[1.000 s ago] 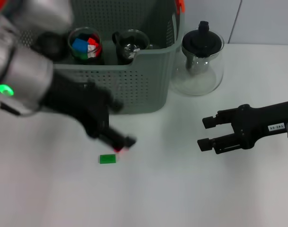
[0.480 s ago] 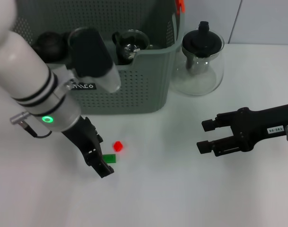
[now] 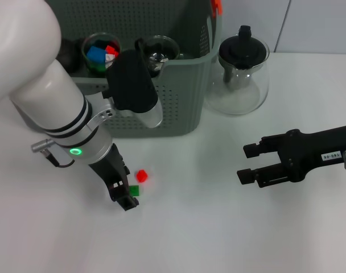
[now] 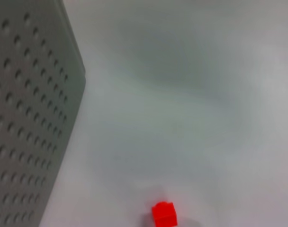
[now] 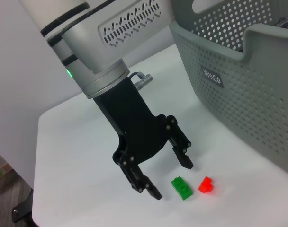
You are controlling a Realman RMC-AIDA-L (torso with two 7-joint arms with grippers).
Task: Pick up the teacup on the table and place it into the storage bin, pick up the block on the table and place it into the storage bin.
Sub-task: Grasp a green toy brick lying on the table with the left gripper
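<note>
A small green block lies on the white table, with a red block just beside it. My left gripper is down at the table, open, and its fingertips straddle the near side of the green block. From the right wrist view the left gripper shows spread fingers with the green block and the red block right at their tips. The red block also shows in the left wrist view. The storage bin holds one teacup filled with coloured blocks and another teacup. My right gripper hovers open at the right.
A glass teapot with a black lid stands to the right of the bin. The bin's perforated wall is close beside the left wrist, and the bin fills the back of the right wrist view.
The left forearm has swung right, uncovering the cup of coloured blocks in the bin. Its gripper has edged onto the green block. Neither block nor the right arm has moved.
</note>
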